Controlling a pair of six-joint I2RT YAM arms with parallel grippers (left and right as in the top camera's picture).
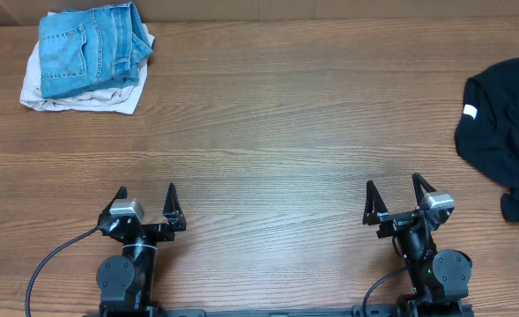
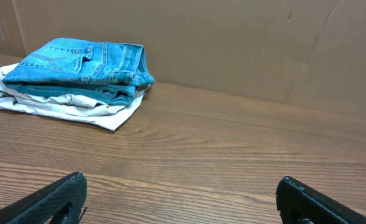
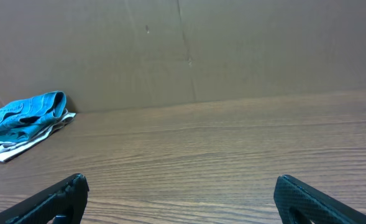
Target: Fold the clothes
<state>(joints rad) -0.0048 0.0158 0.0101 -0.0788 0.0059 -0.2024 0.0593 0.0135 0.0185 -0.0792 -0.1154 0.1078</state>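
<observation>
A wood-grain table (image 1: 268, 132) seen from above, with two black robot arms parked at its near edge. The left tool (image 1: 146, 188) and the right tool (image 1: 393, 180) both stand with their pointed fingers spread fully apart and hold nothing. At the table's far-left corner lie light-blue denim jeans (image 1: 90, 48), folded into a thick, roughly square bundle with stitched seams and a back pocket showing on top. The jeans rest on an off-white garment (image 1: 39, 95), a thinner, softer cloth whose wrinkled edges spread out flat beneath the denim. At the table's right edge sits a black garment (image 1: 506, 123), a loose, rumpled heap with a small white tag (image 1: 470, 112) on its left side; part of it runs out of view. A plain brown cardboard wall (image 2: 232, 43) rises behind the table's far edge. By the look of it, the stack at the far-left corner is done and the black garment is not yet folded, so this seems a pause between pieces. The next move likely falls to the right tool: reach for the limp black cloth, draw it toward the table's bare middle, and spread it flat.
</observation>
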